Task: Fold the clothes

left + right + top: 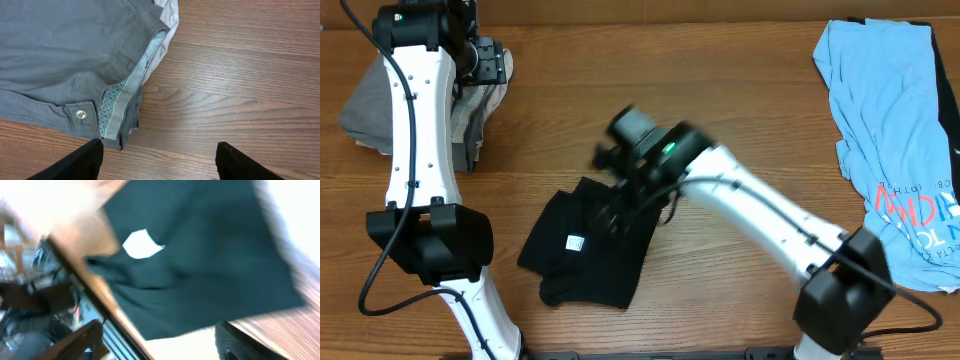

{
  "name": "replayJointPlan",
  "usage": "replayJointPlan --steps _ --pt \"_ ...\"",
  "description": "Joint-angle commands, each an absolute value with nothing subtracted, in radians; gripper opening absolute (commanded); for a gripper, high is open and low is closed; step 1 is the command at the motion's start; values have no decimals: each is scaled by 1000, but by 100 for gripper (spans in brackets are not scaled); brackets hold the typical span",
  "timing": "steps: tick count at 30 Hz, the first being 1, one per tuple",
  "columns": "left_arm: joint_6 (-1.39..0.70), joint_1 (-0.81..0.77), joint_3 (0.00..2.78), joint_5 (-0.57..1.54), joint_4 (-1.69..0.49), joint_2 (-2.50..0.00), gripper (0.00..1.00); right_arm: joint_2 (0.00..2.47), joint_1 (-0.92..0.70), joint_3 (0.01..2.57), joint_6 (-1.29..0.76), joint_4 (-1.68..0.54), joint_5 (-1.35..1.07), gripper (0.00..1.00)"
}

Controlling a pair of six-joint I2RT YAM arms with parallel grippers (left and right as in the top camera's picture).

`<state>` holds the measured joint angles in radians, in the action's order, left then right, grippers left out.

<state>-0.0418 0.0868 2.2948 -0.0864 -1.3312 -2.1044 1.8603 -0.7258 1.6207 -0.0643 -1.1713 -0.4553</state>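
Wooden desk (pixel 740 80) is spreading under both my arms. My right gripper (pixel 157 330) is hanging wide apart and empty over the black T-shirt (pixel 582 245), which is lying in a rough square toward 6 o'clock. That view is blurred, so I am only guessing its fold is done. My left gripper (pixel 159 147) is gaping empty beside the grey trousers (pixel 60 50) at 10 o'clock. Next, I am judging, comes fetching the light blue T-shirt (pixel 890 120) at 3 o'clock. No container is showing.
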Motion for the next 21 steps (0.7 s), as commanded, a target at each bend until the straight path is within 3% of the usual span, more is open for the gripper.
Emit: replayJointPlan --steps 1,4,8,13,18,20,21 --pt "-35 89 2284 -76 -1330 -2106 74 1863 -657 1600 -65 -1180 -445 63" --pt "-42 89 2284 -77 -1330 -2106 74 1863 -643 1525 -20 -1145 -445 49" --pt "-42 89 2284 -77 -1330 -2106 75 1863 -654 1422 31 -1073 -441 39" --pt "-49 89 2284 -65 -1329 -2106 75 1863 -690 1370 117 -1037 -355 38" --pt "-52 89 2284 -51 -1325 -2106 75 1863 -698 1368 108 -1000 -213 52" --pt "-52 89 2284 -51 -1327 -2106 75 1863 -680 1368 69 -968 -208 68" --pt "-52 89 2284 -51 -1327 -2106 75 1863 -669 1368 46 -954 -209 72"
